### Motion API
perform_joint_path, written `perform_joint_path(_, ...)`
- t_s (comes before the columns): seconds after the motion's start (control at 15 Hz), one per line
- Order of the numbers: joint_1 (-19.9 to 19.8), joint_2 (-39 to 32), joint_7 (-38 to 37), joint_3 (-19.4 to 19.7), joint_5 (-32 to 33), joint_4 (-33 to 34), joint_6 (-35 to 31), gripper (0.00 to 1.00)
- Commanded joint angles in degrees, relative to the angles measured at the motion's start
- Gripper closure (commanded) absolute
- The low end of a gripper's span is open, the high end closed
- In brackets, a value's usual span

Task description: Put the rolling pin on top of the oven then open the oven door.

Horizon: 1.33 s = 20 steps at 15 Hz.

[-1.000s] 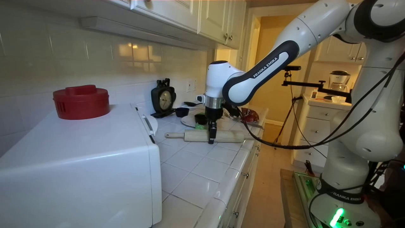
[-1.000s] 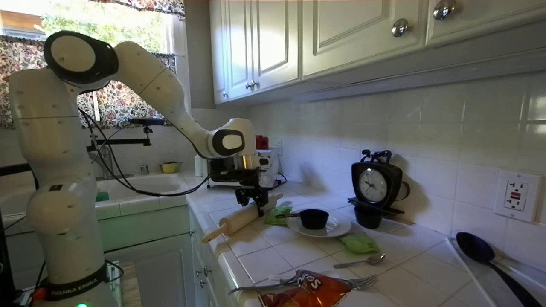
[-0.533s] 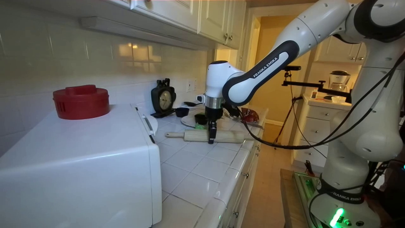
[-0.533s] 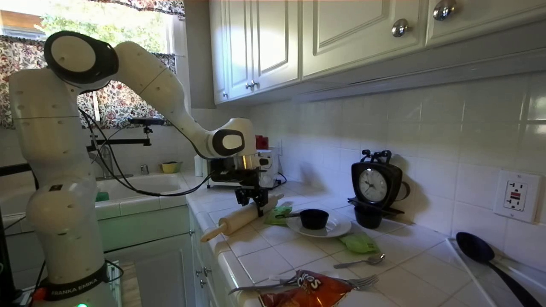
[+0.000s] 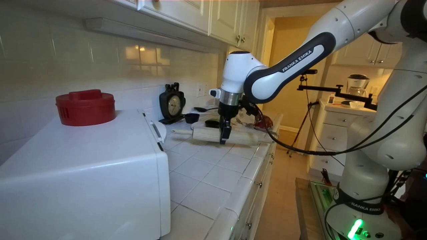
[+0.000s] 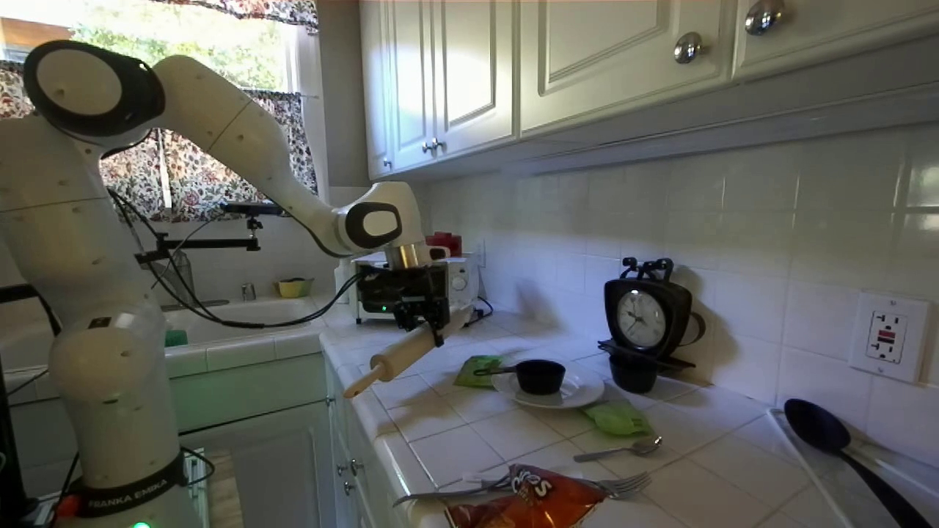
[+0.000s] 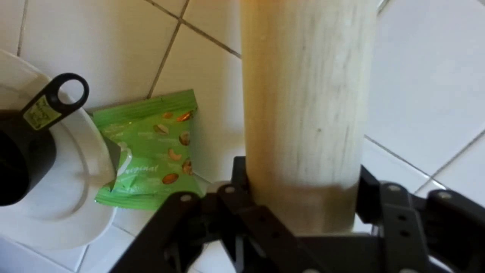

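Arm higher, jaws downward

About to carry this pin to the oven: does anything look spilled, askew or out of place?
Nothing looks spilled or damaged. Oddly placed: a red container on top of the oven, where it may crowd the rolling pin. In an exterior view, a snack bag untidily overlaps a fork.

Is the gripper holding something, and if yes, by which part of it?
Yes: the gripper holds the rolling pin across its thick round body, roughly midway between the two ends.
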<state>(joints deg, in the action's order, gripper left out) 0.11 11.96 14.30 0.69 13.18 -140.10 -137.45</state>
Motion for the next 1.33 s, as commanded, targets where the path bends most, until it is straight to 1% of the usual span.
perform_joint_path(0.0,1.4,6.7,4.3,-0.3,0.3,-2.6,2.5,0.62)
perform_joint_path(0.13,2.2,8.0,7.3,-0.3,0.4,-2.0,5.3,0.62)
perform_joint_path(0.33,3.3,10.3,13.8,-0.3,1.7,-1.5,10.2,0.62)
perform_joint_path(0.47,3.8,12.6,16.7,-0.3,2.5,-1.7,11.6,0.62)
perform_joint_path(0.53,3.6,8.5,13.8,0.0,0.8,-1.0,9.4,0.62)
perform_joint_path(0.6,3.7,9.0,14.1,0.0,0.8,-1.0,9.7,0.37)
perform_joint_path(0.8,3.6,8.2,14.1,0.1,0.7,-1.2,9.6,0.37)
perform_joint_path(0.87,3.6,7.9,14.1,0.1,0.7,-1.2,9.6,0.62)
perform_joint_path(1.0,4.6,8.2,16.9,0.0,0.9,-0.4,8.2,0.62)
perform_joint_path(1.27,7.0,9.7,24.9,-0.9,2.0,0.7,9.4,0.62)
